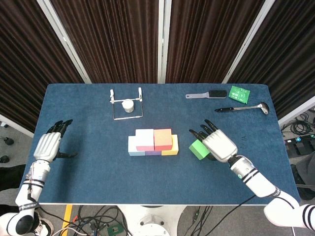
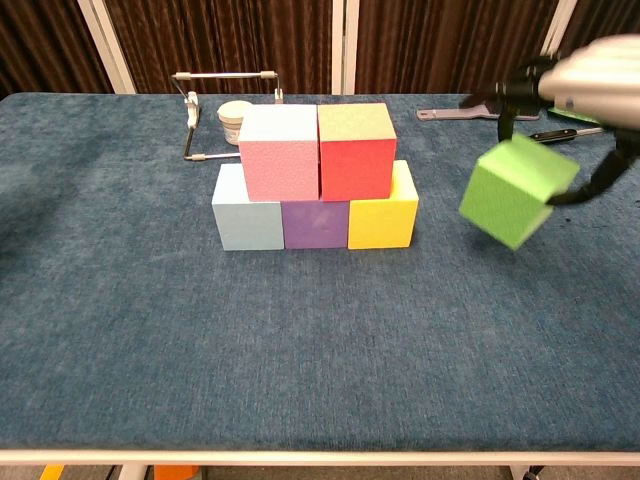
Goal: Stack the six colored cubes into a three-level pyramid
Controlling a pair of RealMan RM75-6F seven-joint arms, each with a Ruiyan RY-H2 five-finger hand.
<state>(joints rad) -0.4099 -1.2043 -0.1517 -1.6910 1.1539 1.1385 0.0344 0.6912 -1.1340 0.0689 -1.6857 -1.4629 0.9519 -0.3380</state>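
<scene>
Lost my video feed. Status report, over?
Right hand holds green cube aloft, tilted. Left hand open, idle. Five-cube stack waiting, top clear.
</scene>
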